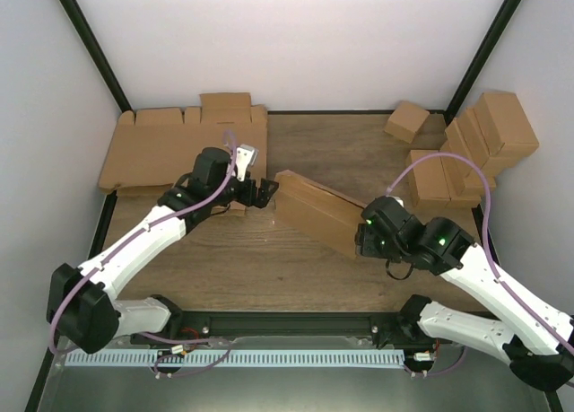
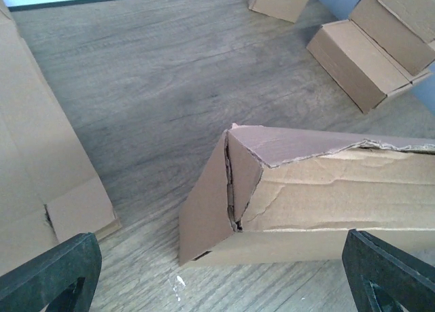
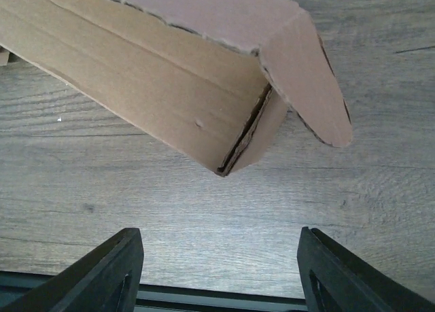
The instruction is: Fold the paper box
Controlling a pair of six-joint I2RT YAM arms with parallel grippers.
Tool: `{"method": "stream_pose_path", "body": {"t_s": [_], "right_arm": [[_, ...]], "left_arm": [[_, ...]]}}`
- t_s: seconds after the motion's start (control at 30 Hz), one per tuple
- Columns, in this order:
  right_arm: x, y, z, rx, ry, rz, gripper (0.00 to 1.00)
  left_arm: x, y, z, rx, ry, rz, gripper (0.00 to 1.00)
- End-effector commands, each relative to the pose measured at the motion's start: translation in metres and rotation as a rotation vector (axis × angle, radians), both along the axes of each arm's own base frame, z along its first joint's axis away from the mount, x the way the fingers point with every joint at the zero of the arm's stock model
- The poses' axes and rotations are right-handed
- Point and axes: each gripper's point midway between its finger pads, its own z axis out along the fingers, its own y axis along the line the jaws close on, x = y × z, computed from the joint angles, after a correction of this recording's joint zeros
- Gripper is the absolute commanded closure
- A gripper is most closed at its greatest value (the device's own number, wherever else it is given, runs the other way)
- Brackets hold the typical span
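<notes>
The paper box (image 1: pixel 318 210) lies slanted across the middle of the table, its lid folded over and an end flap sticking out on each side. My left gripper (image 1: pixel 267 192) is at the box's left end and open. In the left wrist view the box corner (image 2: pixel 319 203) sits just ahead of that gripper (image 2: pixel 217 285), and neither finger (image 2: pixel 51 274) touches it. My right gripper (image 1: pixel 363 237) is at the box's right end and also open. In the right wrist view the box end (image 3: pixel 156 81) lies beyond this gripper (image 3: pixel 221 271), with bare wood between the fingers (image 3: pixel 102 274).
A pile of flat cardboard blanks (image 1: pixel 170 147) lies at the back left and reaches close to my left gripper (image 2: pixel 34 156). Several ready-made brown boxes (image 1: pixel 475 147) cluster at the back right, with one smaller box (image 1: pixel 406 120) apart. The table's black front rail (image 3: pixel 204 302) is on the near side of my right gripper.
</notes>
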Motion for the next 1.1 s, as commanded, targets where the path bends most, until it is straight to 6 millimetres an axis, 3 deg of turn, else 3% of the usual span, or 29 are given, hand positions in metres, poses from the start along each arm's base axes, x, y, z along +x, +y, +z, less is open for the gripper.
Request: {"method": "stream_pose_path", "body": {"t_s": [0.0, 0.13, 0.27, 0.5, 0.83, 1.07], "right_arm": [[0.005, -0.002, 0.001, 0.01, -0.034, -0.044, 0.36], [0.011, -0.009, 0.003, -0.013, -0.061, -0.089, 0.4], [0.02, -0.018, 0.012, -0.028, -0.125, -0.142, 0.37], [0.033, -0.03, 0.007, -0.13, -0.176, -0.201, 0.39], [0.049, -0.024, -0.002, -0.12, -0.201, -0.225, 0.41], [0.057, -0.028, -0.013, -0.135, -0.211, -0.277, 0.51]], "left_arm": [[0.0, -0.012, -0.003, -0.023, -0.012, -0.063, 0.0], [0.002, -0.014, -0.009, -0.012, -0.002, -0.068, 0.0], [0.005, -0.017, -0.01, -0.017, -0.001, -0.073, 0.0], [0.006, -0.027, -0.016, -0.037, 0.022, -0.106, 0.0], [0.011, -0.035, -0.027, -0.032, 0.044, -0.122, 0.01], [0.012, -0.036, -0.034, -0.023, 0.055, -0.122, 0.01]]}}
